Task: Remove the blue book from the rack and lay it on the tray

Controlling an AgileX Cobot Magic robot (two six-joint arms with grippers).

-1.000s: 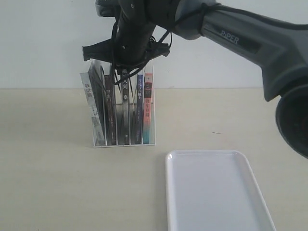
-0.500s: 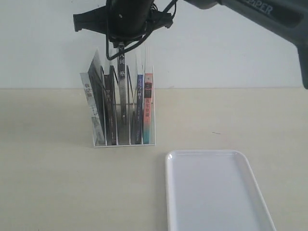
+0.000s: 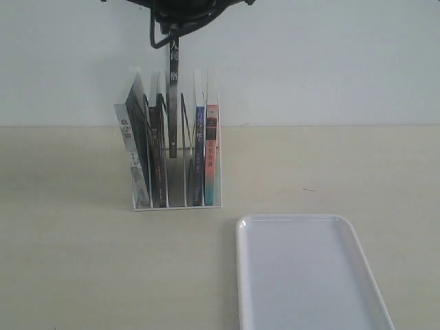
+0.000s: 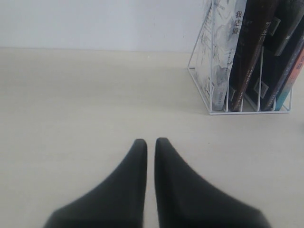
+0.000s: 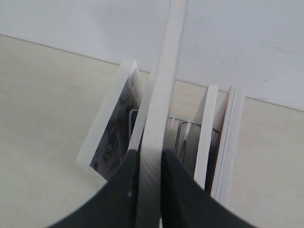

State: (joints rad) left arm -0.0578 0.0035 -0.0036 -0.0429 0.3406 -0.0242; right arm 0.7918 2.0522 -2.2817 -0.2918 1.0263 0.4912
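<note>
My right gripper [image 3: 172, 31] is at the top edge of the exterior view, shut on the top of a black-spined book [image 3: 172, 96]. That book hangs upright, half lifted out of the wire rack [image 3: 177, 205]. In the right wrist view the fingers [image 5: 123, 190] pinch its white page edge [image 5: 164, 95]. The blue book [image 3: 199, 152] still stands in the rack, second slot from the right, beside the pink-and-teal book [image 3: 212, 155]. The white tray [image 3: 309, 275] lies bare at the front right. My left gripper [image 4: 150, 141] is shut on nothing, low over the table left of the rack [image 4: 247, 112].
Two more books lean in the rack's left slots: a grey-white one [image 3: 130, 155] and a dark one [image 3: 157, 155]. The beige table [image 3: 69, 261] runs to a white wall behind the rack.
My right arm has risen almost out of the exterior view, drawing the black-spined book upward out of its slot. The blue book and the tray have not moved.
</note>
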